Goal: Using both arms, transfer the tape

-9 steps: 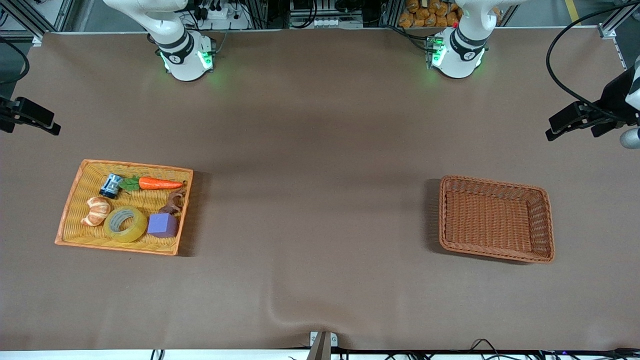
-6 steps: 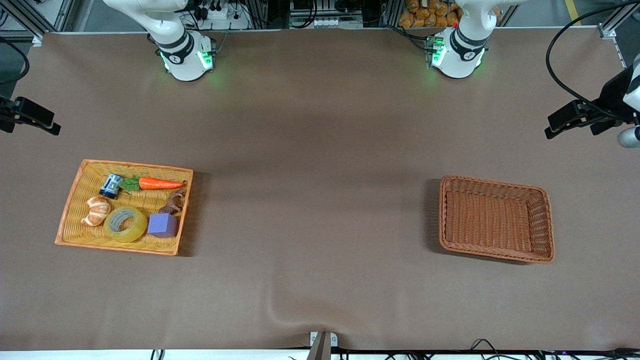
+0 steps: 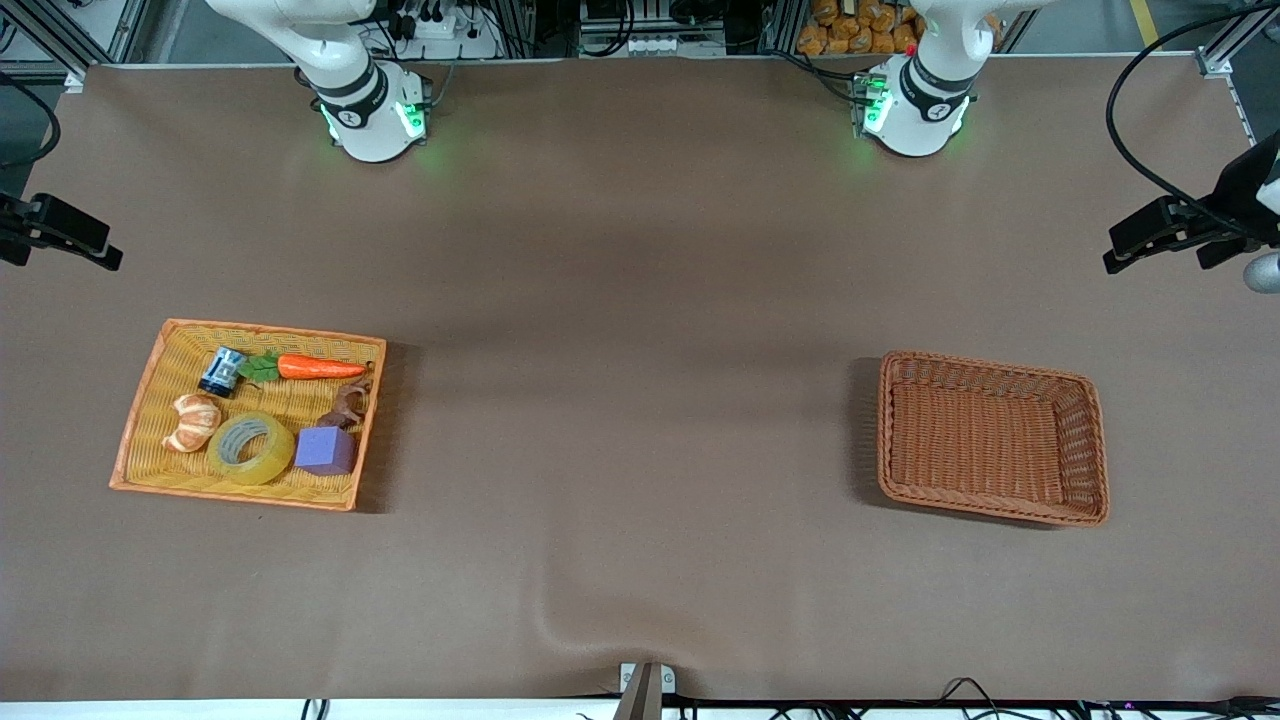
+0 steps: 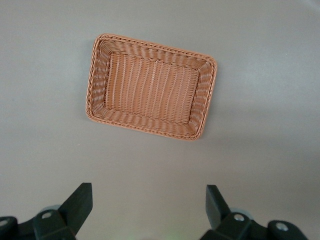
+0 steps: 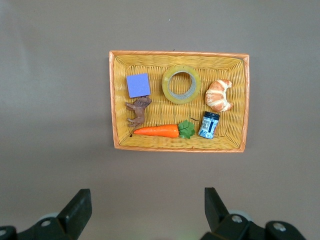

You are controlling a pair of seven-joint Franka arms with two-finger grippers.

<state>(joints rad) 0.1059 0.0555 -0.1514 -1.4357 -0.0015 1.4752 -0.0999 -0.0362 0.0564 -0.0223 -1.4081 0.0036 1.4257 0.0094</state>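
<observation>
Black fingers spread wide on both: right gripper [image 5: 145, 212] high over the yellow tray [image 5: 242, 102], left gripper [image 4: 149, 210] over the brown basket [image 4: 97, 80]. Tape [image 3: 251, 449] lies flat, hole up, lower-left of frame, between croissant [image 3: 192, 421] and purple cube [image 3: 325, 450].

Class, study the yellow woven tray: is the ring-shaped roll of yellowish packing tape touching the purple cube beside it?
Apart. In the right wrist view, a strip of yellow weave shows between the roll of yellowish packing tape and the purple cube; both lie in the yellow woven tray.
</observation>
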